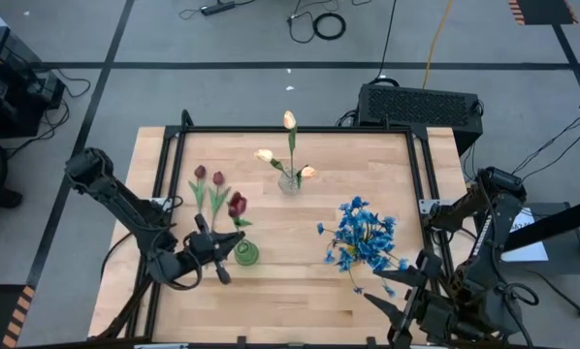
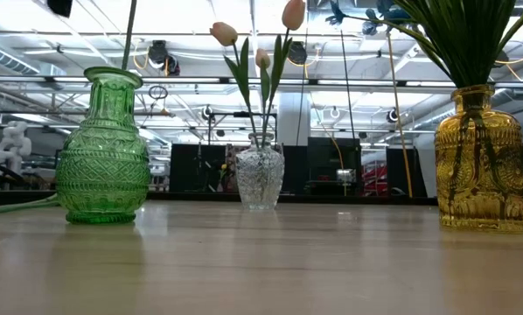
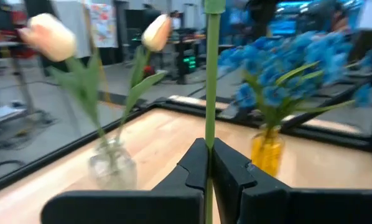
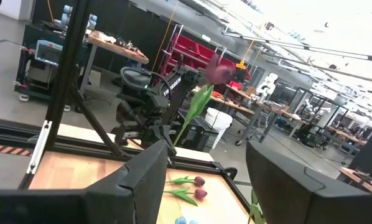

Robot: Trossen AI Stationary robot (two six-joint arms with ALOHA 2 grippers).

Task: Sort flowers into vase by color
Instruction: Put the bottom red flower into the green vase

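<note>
Now left gripper [image 1: 234, 239] clamping red tulip [image 1: 237, 206], above green vase [image 1: 245, 254]

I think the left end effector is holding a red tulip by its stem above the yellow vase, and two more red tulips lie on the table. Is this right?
Not quite: the vase is wrong. In the high view the left end effector holds the red tulip by its stem at the green vase, not the yellow one. The yellow vase holds the blue flowers. Two more red tulips do lie on the table.

One camera looks straight down on my worktop [image 1: 300, 271]; another sits level at its near edge; both share the clear vase [image 1: 289, 181].
</note>
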